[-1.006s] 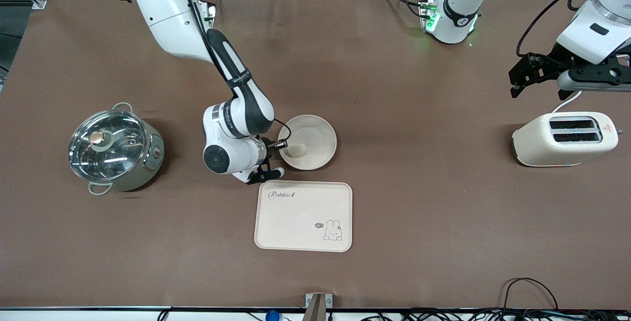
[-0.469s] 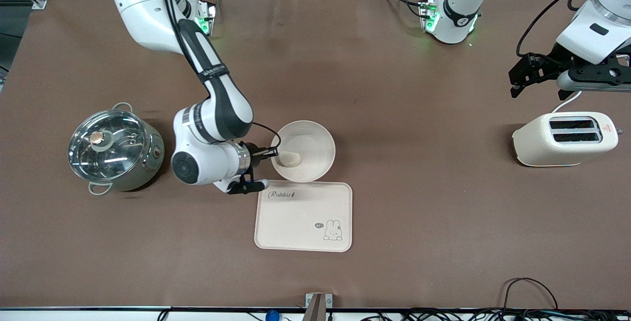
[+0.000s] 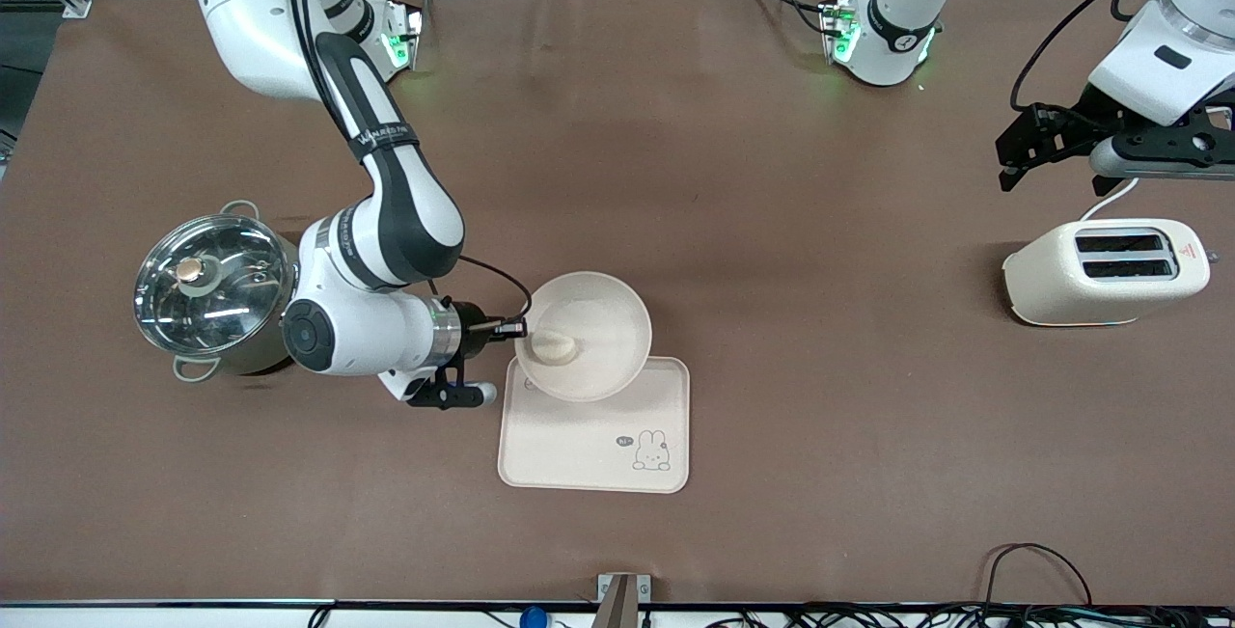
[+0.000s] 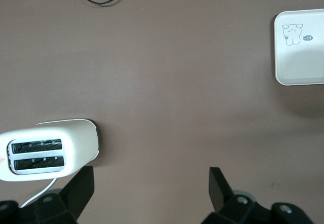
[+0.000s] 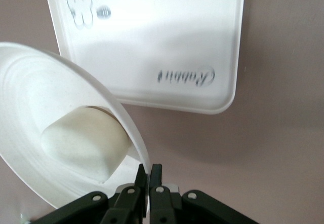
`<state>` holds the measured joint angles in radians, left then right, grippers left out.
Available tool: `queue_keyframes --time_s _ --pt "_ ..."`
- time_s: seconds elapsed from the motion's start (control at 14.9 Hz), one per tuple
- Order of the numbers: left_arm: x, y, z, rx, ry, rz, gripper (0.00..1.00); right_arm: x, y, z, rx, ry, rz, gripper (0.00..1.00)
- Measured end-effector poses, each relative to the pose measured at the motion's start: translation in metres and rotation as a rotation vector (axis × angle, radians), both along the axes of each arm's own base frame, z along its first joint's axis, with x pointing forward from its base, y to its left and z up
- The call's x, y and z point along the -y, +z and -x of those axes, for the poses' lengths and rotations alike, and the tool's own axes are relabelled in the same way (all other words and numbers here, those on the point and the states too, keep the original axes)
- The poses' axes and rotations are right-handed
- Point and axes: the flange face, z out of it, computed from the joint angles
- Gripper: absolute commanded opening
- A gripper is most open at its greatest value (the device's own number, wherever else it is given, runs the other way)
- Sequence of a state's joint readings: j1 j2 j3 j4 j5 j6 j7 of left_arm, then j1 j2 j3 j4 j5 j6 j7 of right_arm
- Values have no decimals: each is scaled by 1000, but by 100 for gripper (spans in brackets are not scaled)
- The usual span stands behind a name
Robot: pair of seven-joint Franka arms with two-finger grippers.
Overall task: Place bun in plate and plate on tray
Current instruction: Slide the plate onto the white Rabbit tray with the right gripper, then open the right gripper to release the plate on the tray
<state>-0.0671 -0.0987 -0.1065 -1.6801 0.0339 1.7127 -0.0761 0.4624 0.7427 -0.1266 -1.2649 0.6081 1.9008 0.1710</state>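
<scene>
Right hand point(image 3: 516, 329) is clamped on the plate point(image 3: 603, 334) rim, bun point(image 3: 556, 347) inside; plate is airborne, tilted, overlapping the tray point(image 3: 593, 445) edge farthest from the front camera, mid-table. Tray's long axis parallels the table's front edge, so judged next: carry toward that edge, then lower. Left hand point(image 4: 152, 193) waits released over the table beside the toaster point(image 3: 1106, 271), at its own end.

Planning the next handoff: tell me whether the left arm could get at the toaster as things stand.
Probably yes. The left gripper hangs open just beside the toaster, at the left arm's end of the table, with only bare table around it.
</scene>
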Motion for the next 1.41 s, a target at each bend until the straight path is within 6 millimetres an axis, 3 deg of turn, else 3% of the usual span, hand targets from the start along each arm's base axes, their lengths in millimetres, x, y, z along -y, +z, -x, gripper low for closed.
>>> queue_keyframes --time_s 0.34,0.6,0.94,1.41 --pt "0 0 0 0 0 0 100 2 -52 -33 73 -80 7 0" --pt "0 0 0 0 0 0 100 6 -97 -47 78 -148 -41 0" --pt "0 0 0 -1 0 0 100 14 -115 -52 74 -171 -38 1" --pt "0 0 -1 -1 0 0 100 9 -129 -47 52 -167 -42 3"
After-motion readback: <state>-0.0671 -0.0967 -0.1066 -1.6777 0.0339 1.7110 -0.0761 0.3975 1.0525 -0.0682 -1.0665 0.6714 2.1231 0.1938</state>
